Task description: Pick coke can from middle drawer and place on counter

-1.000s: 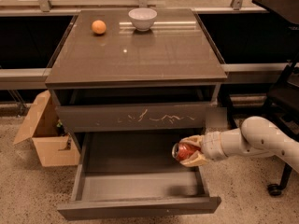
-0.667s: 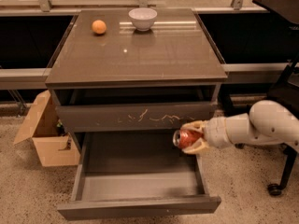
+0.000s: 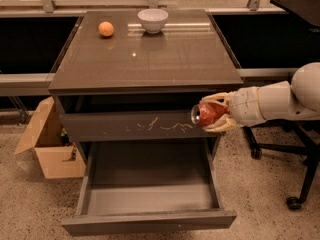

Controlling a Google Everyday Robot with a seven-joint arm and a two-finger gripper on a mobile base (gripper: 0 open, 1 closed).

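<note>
My gripper [image 3: 212, 113] is shut on the red coke can [image 3: 207, 114], held on its side with a silver end facing left. It hangs in front of the scratched drawer front [image 3: 145, 126], at its right end, above the open middle drawer [image 3: 150, 198] and just below the counter [image 3: 150, 54]. The middle drawer is pulled out and holds nothing I can see.
An orange fruit [image 3: 105, 29] and a white bowl [image 3: 152, 20] sit at the back of the counter. An open cardboard box [image 3: 47, 146] stands on the floor at the left. Office chair legs [image 3: 295, 184] are at the right, under my arm [image 3: 280, 101].
My gripper has lifted the coke can up out of the middle drawer and a little to the right, now level with the scratched drawer front.
</note>
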